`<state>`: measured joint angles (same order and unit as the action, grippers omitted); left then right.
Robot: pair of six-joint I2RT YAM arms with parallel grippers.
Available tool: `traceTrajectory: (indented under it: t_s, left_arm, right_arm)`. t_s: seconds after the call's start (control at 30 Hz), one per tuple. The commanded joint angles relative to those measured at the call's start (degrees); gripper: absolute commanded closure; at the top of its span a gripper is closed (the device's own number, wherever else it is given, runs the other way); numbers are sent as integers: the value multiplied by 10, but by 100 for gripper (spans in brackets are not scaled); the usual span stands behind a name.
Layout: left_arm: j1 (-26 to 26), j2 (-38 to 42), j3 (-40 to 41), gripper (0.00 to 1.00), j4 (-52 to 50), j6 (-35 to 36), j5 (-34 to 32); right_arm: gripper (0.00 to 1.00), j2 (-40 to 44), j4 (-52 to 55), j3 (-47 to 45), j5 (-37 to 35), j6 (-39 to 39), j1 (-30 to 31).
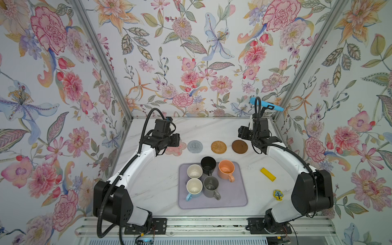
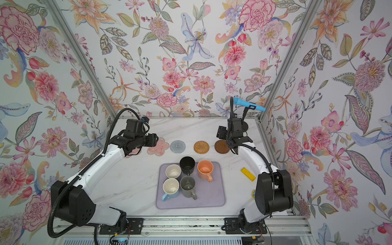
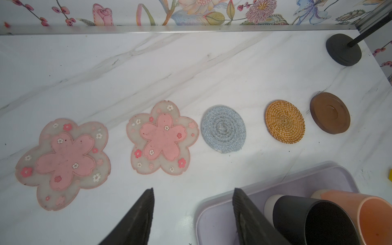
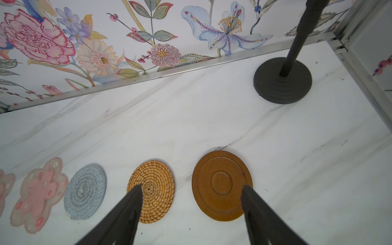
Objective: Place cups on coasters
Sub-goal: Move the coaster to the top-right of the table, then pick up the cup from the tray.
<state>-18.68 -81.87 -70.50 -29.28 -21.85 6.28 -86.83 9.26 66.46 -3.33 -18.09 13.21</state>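
A marble surface (image 1: 152, 186) bears a lilac mat (image 1: 233, 197). Left hand (image 3: 193, 189) and right hand (image 4: 192, 186) hang wide open, empty, beyond the mat. On the mat stand the blue cup (image 1: 194, 188), purple-grey cup (image 1: 194, 171), grey cup (image 1: 210, 186), black cup (image 1: 208, 163) and orange cup (image 1: 226, 168). Bare near the hands: pink coaster (image 3: 63, 161), its twin (image 3: 162, 137), grey coaster (image 1: 195, 146), woven coaster (image 1: 218, 146), brown coaster (image 1: 239, 146).

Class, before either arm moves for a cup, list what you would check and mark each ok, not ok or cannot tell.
1. Left gripper open and empty: ok.
2. Right gripper open and empty: ok.
3. All five coasters bare: ok.
4. Five cups upright on the lilac mat: ok.
5. Finger room between the crowded cups: cannot tell.
6. Yellow block off the mat, away from the cups: ok.
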Motion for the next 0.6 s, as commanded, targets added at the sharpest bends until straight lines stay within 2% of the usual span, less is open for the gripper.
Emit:
traceTrajectory:
  t_s: [0.0,0.3,0.43,0.57]
  left_arm:
    - [-11,37,29,31,-41,12,-28]
    - [-31,139,115,19,-72,2,-51]
    - [-31,178,149,13,-60,-15,-55]
    - [-33,204,172,11,-42,-21,-59]
  right_arm:
    - [24,34,45,-23,-16,24,13]
    - [9,137,74,-63,-37,41,39]
    - [6,165,95,-73,-29,33,46]
    - [6,182,122,-76,-38,34,61]
